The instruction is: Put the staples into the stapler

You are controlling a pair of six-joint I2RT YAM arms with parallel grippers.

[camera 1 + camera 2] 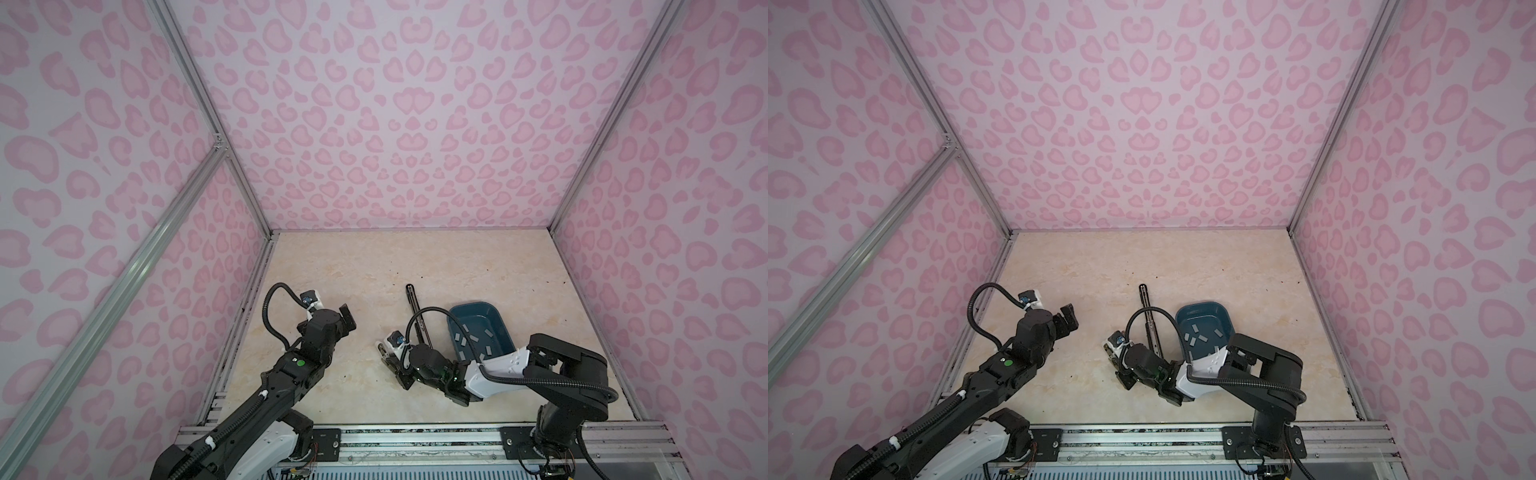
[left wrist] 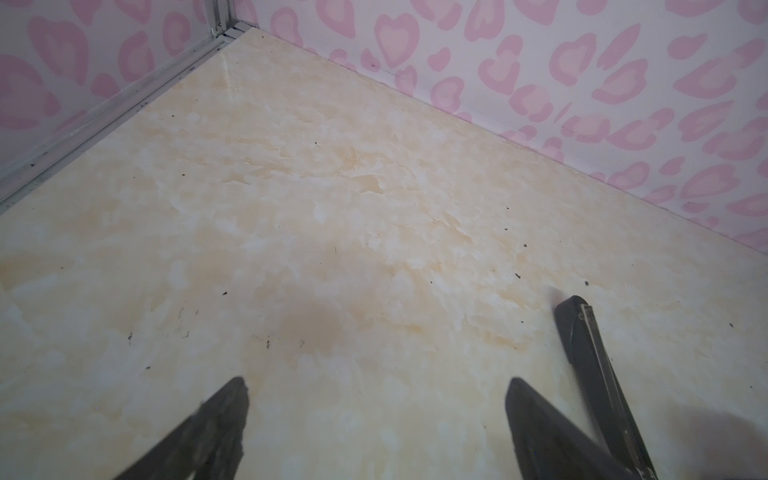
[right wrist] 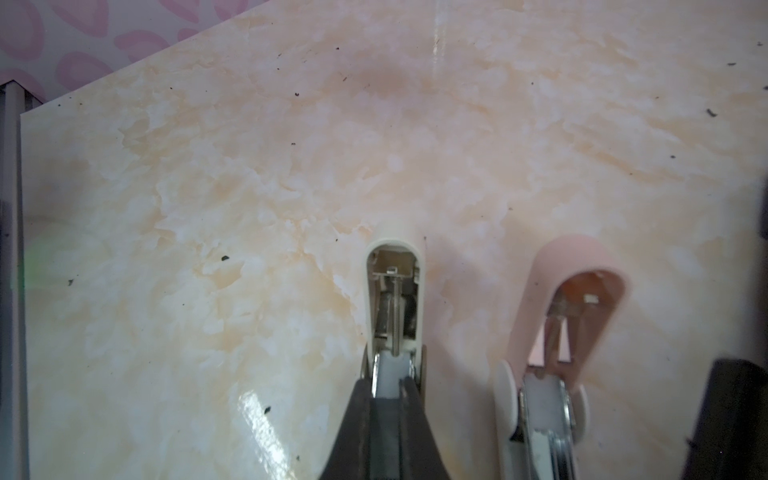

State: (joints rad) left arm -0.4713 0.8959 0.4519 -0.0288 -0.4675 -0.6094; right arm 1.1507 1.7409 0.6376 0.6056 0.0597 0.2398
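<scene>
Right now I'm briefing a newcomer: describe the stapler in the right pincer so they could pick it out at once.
On the marble table, find the teal bin of grey staples, then go left past the long black stapler to the right pincer. It is shut on the cream stapler, hinged open. Its neighbour, the pink stapler, is open too but ungripped.

The worktop (image 3: pixel 208 208) is glossy and marble-patterned. The cream stapler (image 3: pixel 395 291) and pink stapler (image 3: pixel 573 257) have smooth matt plastic shells over shiny metal. The staples (image 1: pixel 462 341) look dull grey metal.
</scene>
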